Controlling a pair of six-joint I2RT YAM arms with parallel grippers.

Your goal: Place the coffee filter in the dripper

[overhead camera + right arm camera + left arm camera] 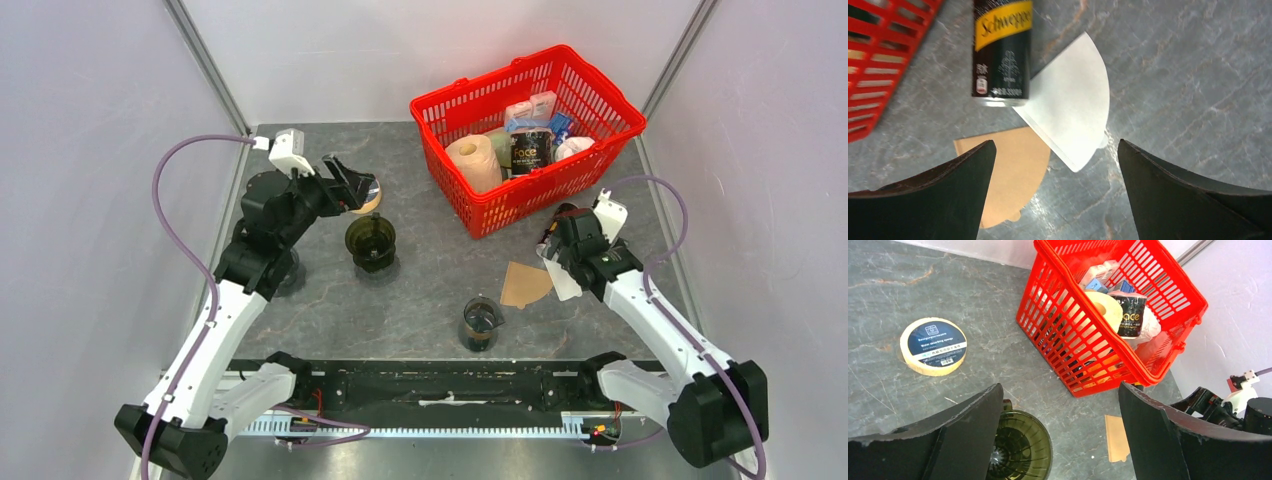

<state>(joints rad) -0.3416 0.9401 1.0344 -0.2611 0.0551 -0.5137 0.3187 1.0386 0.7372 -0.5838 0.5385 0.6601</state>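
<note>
A brown coffee filter (525,284) lies flat on the table right of centre, with a white filter (563,280) beside it. Both show in the right wrist view, brown (1008,170) and white (1073,112). The dark green dripper (371,241) stands left of centre; it also shows in the left wrist view (1020,452). My right gripper (556,250) is open and empty just above the filters (1055,150). My left gripper (352,185) is open and empty above and behind the dripper (1060,405). The brown filter's edge shows in the left wrist view (1117,437).
A red basket (525,135) with rolls and packets stands at the back right. A black Schweppes can (1002,50) lies next to the white filter. A round sponge pack (934,345) lies behind the dripper. A glass cup (480,323) stands near the front centre.
</note>
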